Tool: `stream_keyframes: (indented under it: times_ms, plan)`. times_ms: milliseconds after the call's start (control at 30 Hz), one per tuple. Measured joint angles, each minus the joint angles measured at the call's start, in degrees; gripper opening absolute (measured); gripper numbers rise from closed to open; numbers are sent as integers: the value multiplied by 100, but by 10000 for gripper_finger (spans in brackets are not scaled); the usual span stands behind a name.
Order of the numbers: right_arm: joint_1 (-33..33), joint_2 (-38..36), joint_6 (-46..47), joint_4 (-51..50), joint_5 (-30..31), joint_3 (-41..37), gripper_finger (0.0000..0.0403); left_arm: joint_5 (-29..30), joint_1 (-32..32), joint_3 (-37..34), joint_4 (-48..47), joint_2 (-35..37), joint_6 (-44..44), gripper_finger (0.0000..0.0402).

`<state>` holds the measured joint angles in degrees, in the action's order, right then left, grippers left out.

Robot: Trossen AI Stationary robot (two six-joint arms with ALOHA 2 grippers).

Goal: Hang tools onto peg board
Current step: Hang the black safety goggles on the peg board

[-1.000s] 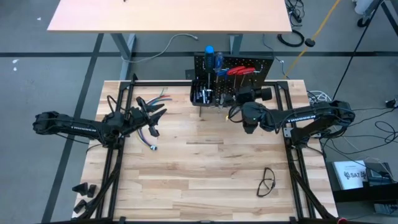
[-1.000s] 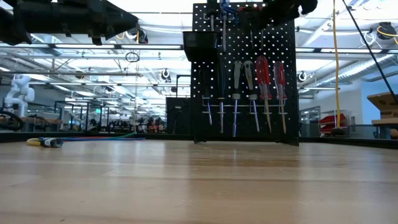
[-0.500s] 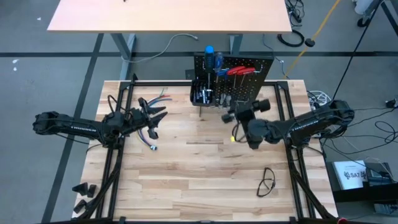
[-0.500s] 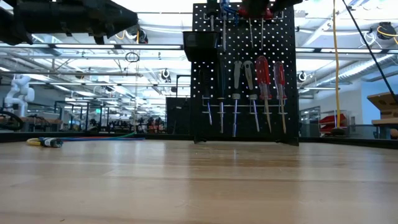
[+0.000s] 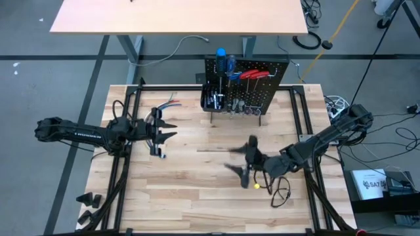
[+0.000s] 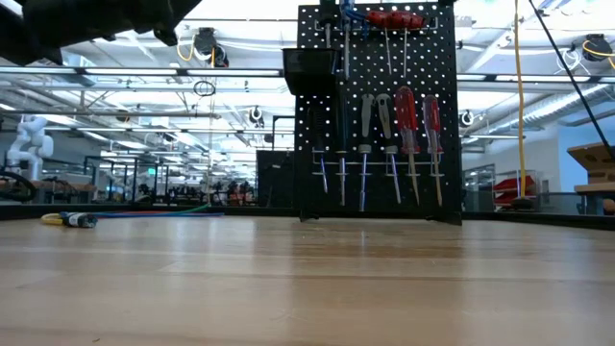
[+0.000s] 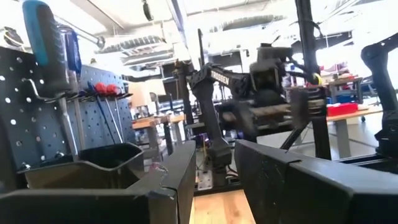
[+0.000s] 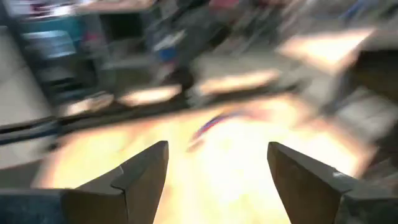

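Pale wooden tabletop (image 5: 197, 177) holds the black perforated peg board (image 5: 266, 69), red-handled screwdrivers (image 6: 394, 19) hung. Right gripper (image 5: 241, 159), part-open and empty, likely heads for another tool; left gripper (image 5: 163, 128) waits part-open, empty.

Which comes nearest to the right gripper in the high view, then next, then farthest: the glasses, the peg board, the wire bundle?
From the right gripper, open over the table's middle:
1. Glasses, just to its right, toward the front edge.
2. Peg board, at the table's back edge.
3. Wire bundle, far left, beside the left gripper.
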<state>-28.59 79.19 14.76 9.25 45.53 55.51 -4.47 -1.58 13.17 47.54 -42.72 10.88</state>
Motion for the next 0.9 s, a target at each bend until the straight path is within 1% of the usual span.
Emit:
stream_keyframes:
  times_ms: [33,100,233,333,433,567,633,767,900]
  plan:
    - [-30,5,489,-253,-392,0,267,2,0,0,-7,-2,-1,118]
    - [-86,10,1481,-838,-988,0,267,2,0,0,-4,-1,-3,118]
    - [-164,10,3884,-2311,-1843,0,267,2,0,0,-4,-2,-2,118]
    - [-172,10,5586,-3500,-2669,0,267,4,0,0,3,-2,1,118]
    - [-172,12,6828,-4599,-3515,0,263,7,0,-2,137,-2,7,118]
    - [-172,12,7834,-5835,-4582,0,256,9,0,65,211,-2,166,118]
    - [-185,12,8124,-6365,-4942,0,254,11,0,110,211,-2,178,118]
    - [-350,12,8399,-7013,-5391,0,253,15,0,173,205,-2,323,118]
    - [-641,12,8762,-7101,-5477,0,253,17,-15,179,176,-1,470,118]
